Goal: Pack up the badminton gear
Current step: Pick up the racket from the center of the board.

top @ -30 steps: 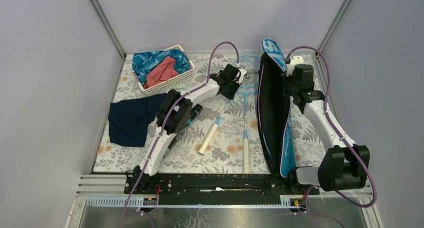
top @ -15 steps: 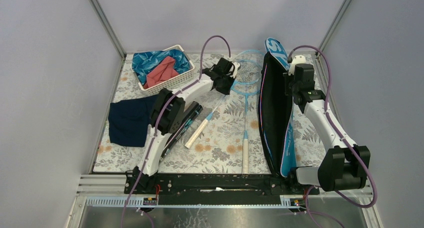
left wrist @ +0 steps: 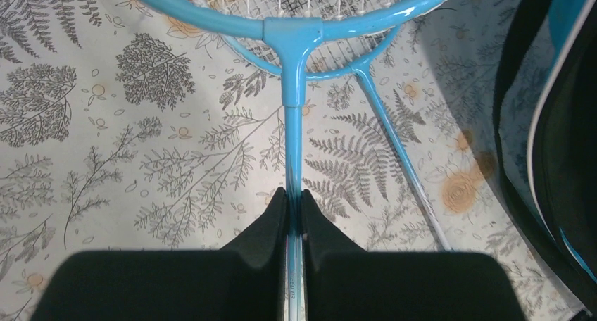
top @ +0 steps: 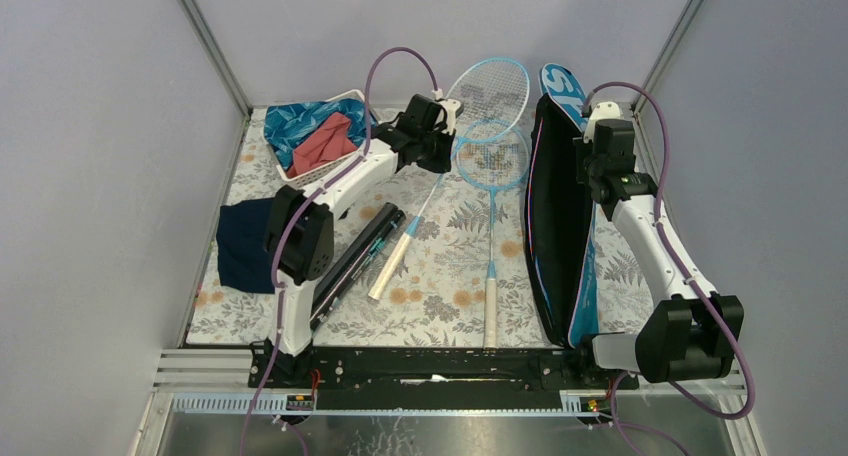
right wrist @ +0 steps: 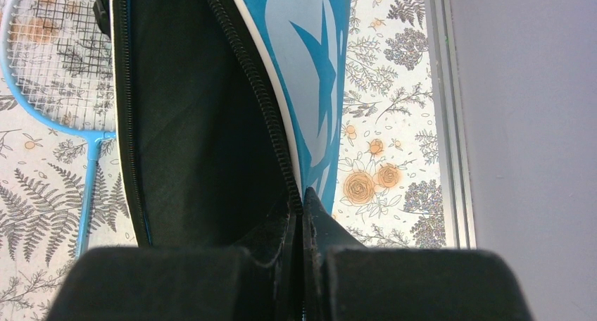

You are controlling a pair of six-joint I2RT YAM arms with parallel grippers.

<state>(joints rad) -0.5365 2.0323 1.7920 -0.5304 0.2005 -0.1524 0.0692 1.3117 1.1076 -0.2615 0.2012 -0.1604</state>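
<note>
Now, left gripper (left wrist: 294,194) pinching racket (left wrist: 293,36) shaft, right gripper (right wrist: 301,201) clamped on blue bag (right wrist: 310,67) rim (white "S" legible)

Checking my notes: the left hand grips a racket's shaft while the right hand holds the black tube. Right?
No. The right hand pinches the zipper edge of the blue bag, shown in the right wrist view; the black tube lies on the table. The rest is right.

- Basket (top: 340,168) far left; cloth (top: 245,246) before it.
- Tube (top: 352,259) right of cloth.
- First racket (top: 490,86), centre, overlaps second racket (top: 492,158) head.
- Bag (top: 555,216) right of both.
</note>
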